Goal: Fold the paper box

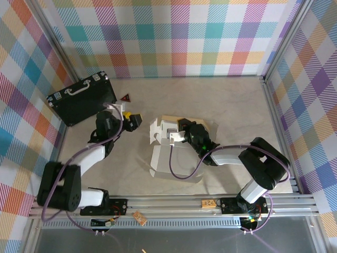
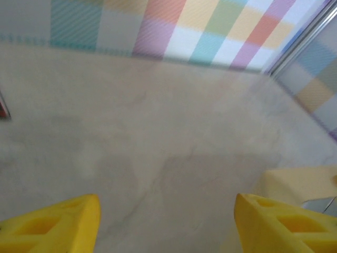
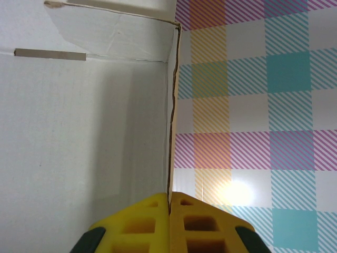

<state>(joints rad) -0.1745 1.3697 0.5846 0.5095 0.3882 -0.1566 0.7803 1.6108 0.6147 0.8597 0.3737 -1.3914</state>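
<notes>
Near the middle of the tabletop, from the overhead camera: the paper box, half assembled, white face up, with a tan strip showing along its far side. Hard to tell raised flaps from flat ones, with the right arm lying across the sheet. At the far-left part of the box, the right gripper, pinched shut on a raised white panel, fingertips mostly buried under the wrist housing from this angle.

Close up on the right wrist camera: the right gripper clamped on the thin edge of an upright cardboard wall, yellow fingers pressed together with only that edge between. White side of the paper box to the left, a folded flap at the top cut off by the frame, plaid wall beyond on the right.

Just left of the box and not touching it: the left gripper, jaws spread, holding nothing. Blurred on the left wrist camera: the left gripper, its two yellow fingers wide apart over bare table, both cropped by the bottom edge. Tan corner of the paper box at lower right, partly cut off.

Behind the left arm: a black case with a silver handle. Beside it, a small red triangular item, too small to identify.
</notes>
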